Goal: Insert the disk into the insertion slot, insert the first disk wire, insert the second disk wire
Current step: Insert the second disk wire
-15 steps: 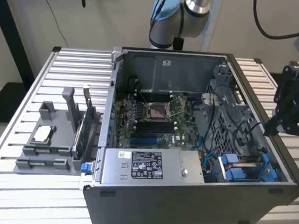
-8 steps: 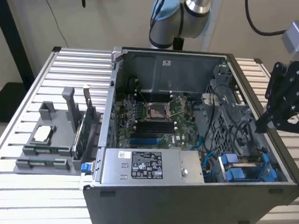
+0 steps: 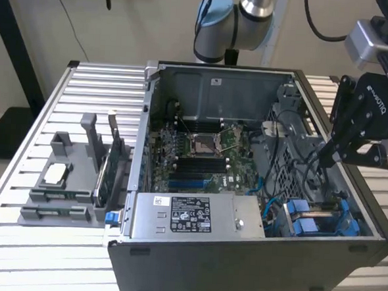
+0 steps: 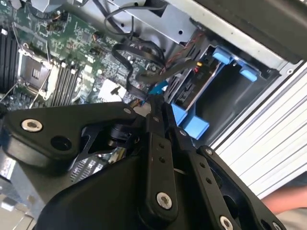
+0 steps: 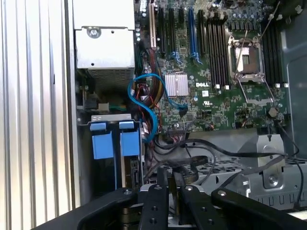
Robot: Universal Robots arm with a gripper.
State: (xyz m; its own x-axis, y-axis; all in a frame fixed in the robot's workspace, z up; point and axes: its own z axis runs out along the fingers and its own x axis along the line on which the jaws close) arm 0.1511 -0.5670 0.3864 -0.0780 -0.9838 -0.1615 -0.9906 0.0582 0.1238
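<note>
The insertion slot (image 3: 345,223) is at the case's near corner on the exterior view's right. Blue carrier parts (image 3: 300,212) sit inside it. In the first wrist view two blue carrier tabs (image 5: 102,144) stand side by side in the slot (image 5: 110,117). The disk's metal body is hidden among them. My gripper (image 3: 326,155) hangs just above the slot, inside the case wall. In the second wrist view the gripper (image 4: 159,99) is shut on a flat black disk wire (image 4: 180,67). The wire runs towards the slot (image 4: 225,93).
The grey labelled power-supply box (image 3: 188,214) lies beside the slot, with the motherboard (image 3: 200,152) behind it. Loose black and blue cables (image 5: 144,103) crowd the space between them. A grey parts holder (image 3: 60,183) stands on the slatted table (image 3: 30,241). A hand (image 4: 288,199) shows by the case.
</note>
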